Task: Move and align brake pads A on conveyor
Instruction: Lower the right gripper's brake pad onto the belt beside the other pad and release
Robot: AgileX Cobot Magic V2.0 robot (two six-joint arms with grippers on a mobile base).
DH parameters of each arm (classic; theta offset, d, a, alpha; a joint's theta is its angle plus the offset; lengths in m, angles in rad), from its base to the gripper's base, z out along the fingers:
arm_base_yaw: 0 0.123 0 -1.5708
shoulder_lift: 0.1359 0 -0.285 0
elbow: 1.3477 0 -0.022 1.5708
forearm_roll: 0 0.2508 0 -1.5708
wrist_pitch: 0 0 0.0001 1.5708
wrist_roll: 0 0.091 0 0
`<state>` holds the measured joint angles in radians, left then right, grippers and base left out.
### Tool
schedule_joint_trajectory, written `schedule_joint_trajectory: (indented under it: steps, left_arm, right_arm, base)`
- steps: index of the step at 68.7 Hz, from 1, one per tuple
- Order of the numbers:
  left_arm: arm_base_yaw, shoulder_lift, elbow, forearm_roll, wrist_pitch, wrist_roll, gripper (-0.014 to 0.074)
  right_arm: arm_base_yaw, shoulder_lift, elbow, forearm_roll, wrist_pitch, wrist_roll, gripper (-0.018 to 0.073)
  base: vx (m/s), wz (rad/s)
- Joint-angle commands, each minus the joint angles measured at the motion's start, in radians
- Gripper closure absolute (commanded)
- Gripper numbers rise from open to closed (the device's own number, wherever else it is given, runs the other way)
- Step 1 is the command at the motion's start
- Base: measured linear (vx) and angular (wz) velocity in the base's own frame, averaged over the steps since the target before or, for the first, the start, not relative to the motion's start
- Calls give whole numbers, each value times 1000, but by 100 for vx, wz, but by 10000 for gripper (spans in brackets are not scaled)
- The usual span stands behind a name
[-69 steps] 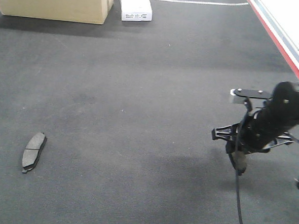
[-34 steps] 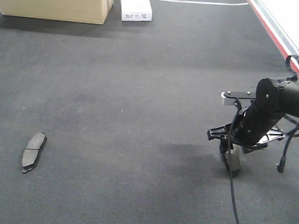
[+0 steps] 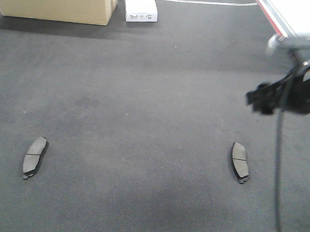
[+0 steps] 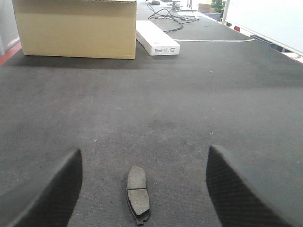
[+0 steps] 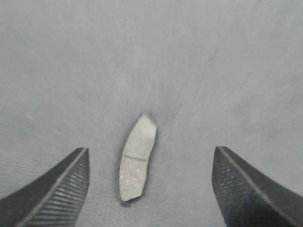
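Observation:
Two brake pads lie flat on the dark conveyor point(image 3: 146, 94), well apart. One brake pad point(image 3: 35, 157) is at the left, the other brake pad point(image 3: 240, 162) at the right. My right gripper point(image 3: 282, 97) hovers blurred above and to the right of the right pad. In the right wrist view that pad point(image 5: 136, 158) lies below the open right gripper point(image 5: 151, 150), untouched by either finger. In the left wrist view my left gripper point(image 4: 144, 151) is open, with the left pad point(image 4: 138, 194) on the belt between its fingers point(image 4: 47, 194), not touching them.
A cardboard box point(image 3: 56, 2) and a white carton point(image 3: 140, 4) stand at the far edge. A red edge strip point(image 3: 267, 7) runs along the right side. A black cable point(image 3: 277, 171) hangs from the right arm, right of the right pad.
The right gripper set its pad down on the conveyor, let go and rose up and to the right. The left pad has not moved.

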<state>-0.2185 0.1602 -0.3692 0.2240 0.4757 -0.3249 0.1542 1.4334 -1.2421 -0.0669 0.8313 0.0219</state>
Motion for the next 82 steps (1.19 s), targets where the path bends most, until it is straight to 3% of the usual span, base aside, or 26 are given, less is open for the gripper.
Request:
schedule_joint_trajectory:
  steps: [1,18,56,82]
  left_arm:
    - [-5,11,-25,1,-69,1,62]
    - [-5,11,-25,1,-69,1,62]
    - [-5,12,-25,1,-69,1,62]
    - [-5,12,-25,1,-69,1,62]
  right_arm:
    - [0,-126,-23,-13,-29,-22,32]
    - [0,-428,170,-23,-192,-14,34]
    - [0,-1162,707,-12,-413,-56,34]
    - [0,-1310,788,-13,-408,-59,34]
  base:
    - [0,0]
    - [0,0]
    - [0,0]
    - [0,0]
